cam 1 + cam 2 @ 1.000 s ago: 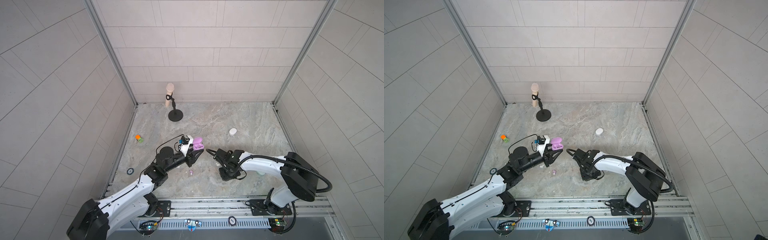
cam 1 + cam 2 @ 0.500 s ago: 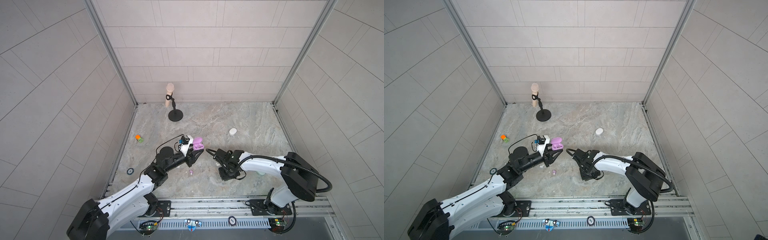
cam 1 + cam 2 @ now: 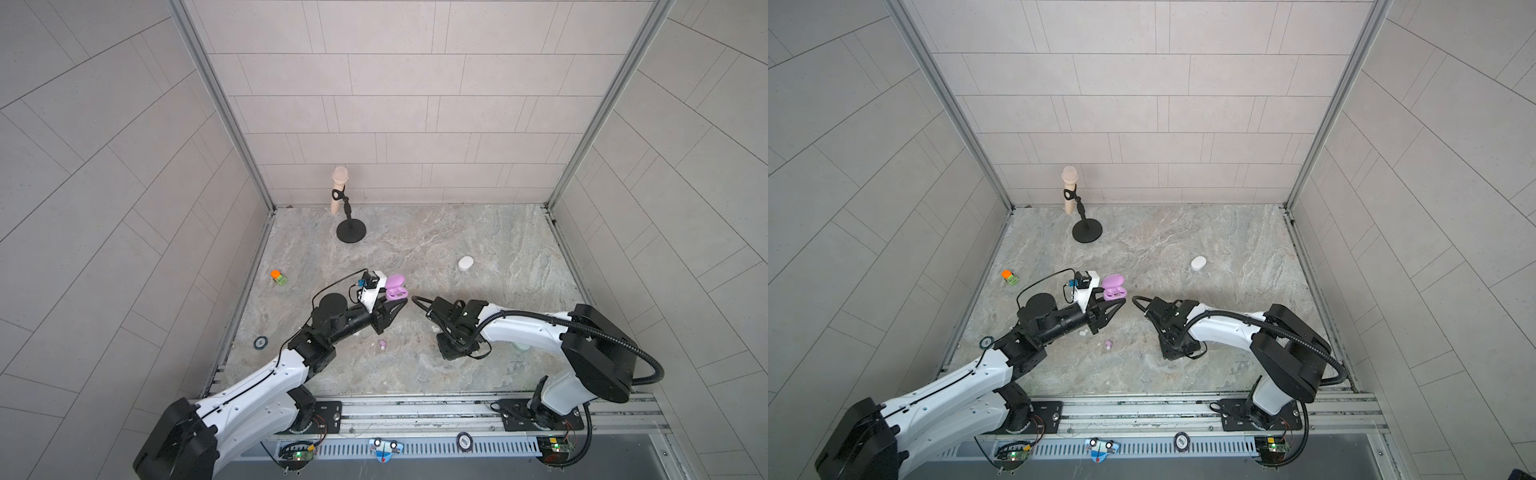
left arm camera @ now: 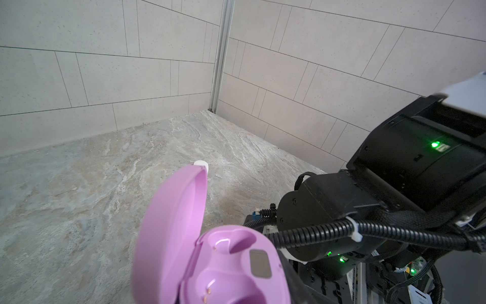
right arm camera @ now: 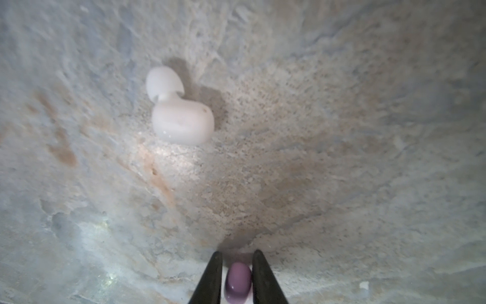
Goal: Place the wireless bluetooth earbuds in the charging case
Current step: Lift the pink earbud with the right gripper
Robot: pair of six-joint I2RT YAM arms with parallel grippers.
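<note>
Two lilac pieces matter most here. The lilac charging case point(image 4: 231, 265) is clamped in the left gripper point(image 3: 395, 302) and held up off the table point(image 3: 436, 245), left of centre, with its lid point(image 4: 173, 223) swung open. A lilac earbud point(image 5: 238, 279) is pinched between the closed tips of the right gripper point(image 5: 238, 253), low over the stone just right of centre.

The bud looks featherlight, hard and glossy, a rounded pebble of plastic. I'd guess it is slippery enough to squirt out of a hard squeeze, so a light hold across its fattest part seems safest.

A white earbud point(image 5: 181, 115) lying just beyond the fingers shows the shape plainly: a bulbous body with a softer-looking domed tip. The tip is no place to grip.

The case is smooth, satiny plastic. Its two sculpted wells look empty, and tiny gold contacts show in one. They are snug hollows, so the bud will probably need to go in the right way round.

A second lilac earbud point(image 3: 382, 343) lies on the rough, veined stone between the arms, towards the near side. A closed white case point(image 3: 465, 263) sits right of centre.
</note>
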